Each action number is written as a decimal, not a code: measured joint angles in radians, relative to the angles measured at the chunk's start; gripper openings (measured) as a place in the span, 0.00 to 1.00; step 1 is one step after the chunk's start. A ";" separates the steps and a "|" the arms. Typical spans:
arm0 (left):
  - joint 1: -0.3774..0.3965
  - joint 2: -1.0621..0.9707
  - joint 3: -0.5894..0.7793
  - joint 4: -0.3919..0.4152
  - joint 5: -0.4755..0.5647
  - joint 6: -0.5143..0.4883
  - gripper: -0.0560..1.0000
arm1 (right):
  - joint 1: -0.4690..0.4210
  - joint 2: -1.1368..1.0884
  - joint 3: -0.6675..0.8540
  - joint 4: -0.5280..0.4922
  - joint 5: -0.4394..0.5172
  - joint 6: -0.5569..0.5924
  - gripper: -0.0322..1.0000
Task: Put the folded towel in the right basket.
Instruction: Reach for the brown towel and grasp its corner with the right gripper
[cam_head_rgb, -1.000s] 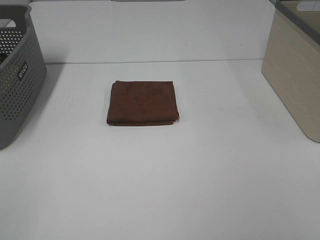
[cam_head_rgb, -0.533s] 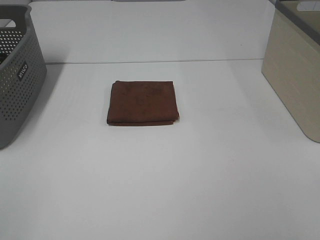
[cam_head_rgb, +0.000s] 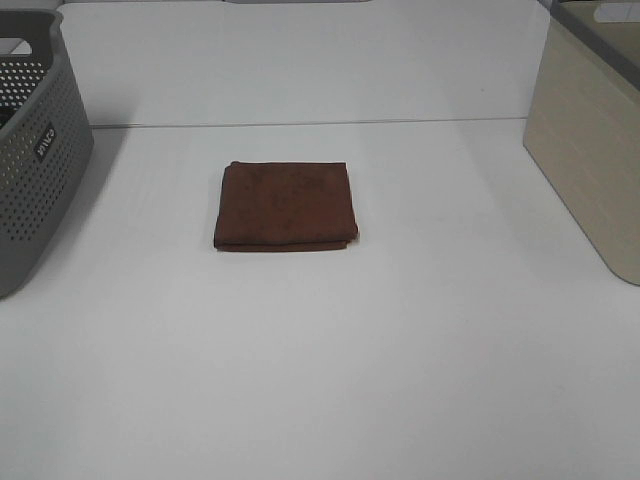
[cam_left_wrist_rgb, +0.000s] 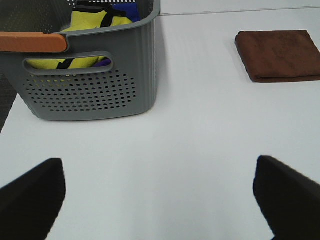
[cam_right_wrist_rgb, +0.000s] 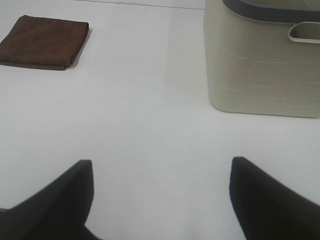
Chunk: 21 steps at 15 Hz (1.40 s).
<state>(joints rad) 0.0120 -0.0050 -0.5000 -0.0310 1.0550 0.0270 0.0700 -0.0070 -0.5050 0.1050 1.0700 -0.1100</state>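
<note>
A folded brown towel (cam_head_rgb: 286, 205) lies flat on the white table, a little behind the middle. It also shows in the left wrist view (cam_left_wrist_rgb: 280, 55) and in the right wrist view (cam_right_wrist_rgb: 44, 41). The right basket (cam_head_rgb: 590, 130) is beige with a dark rim and stands at the right edge; the right wrist view (cam_right_wrist_rgb: 262, 60) shows it too. My left gripper (cam_left_wrist_rgb: 160, 195) is open and empty, well short of the towel. My right gripper (cam_right_wrist_rgb: 160, 192) is open and empty, in front of the beige basket. Neither arm shows in the high view.
A grey perforated basket (cam_head_rgb: 35, 150) stands at the left edge; the left wrist view (cam_left_wrist_rgb: 90, 75) shows yellow and blue items inside it. The white table (cam_head_rgb: 320, 380) has a seam line along its back.
</note>
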 joint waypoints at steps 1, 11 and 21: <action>0.000 0.000 0.000 0.000 0.000 0.000 0.97 | 0.000 0.000 0.000 0.000 0.000 0.000 0.73; 0.000 0.000 0.000 0.000 0.000 0.000 0.97 | 0.000 0.084 -0.027 0.030 -0.117 0.000 0.73; 0.000 0.000 0.000 0.000 0.000 0.000 0.97 | 0.000 0.883 -0.375 0.038 -0.406 -0.028 0.73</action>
<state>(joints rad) 0.0120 -0.0050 -0.5000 -0.0310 1.0550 0.0270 0.0700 0.8760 -0.8800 0.1430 0.6640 -0.1380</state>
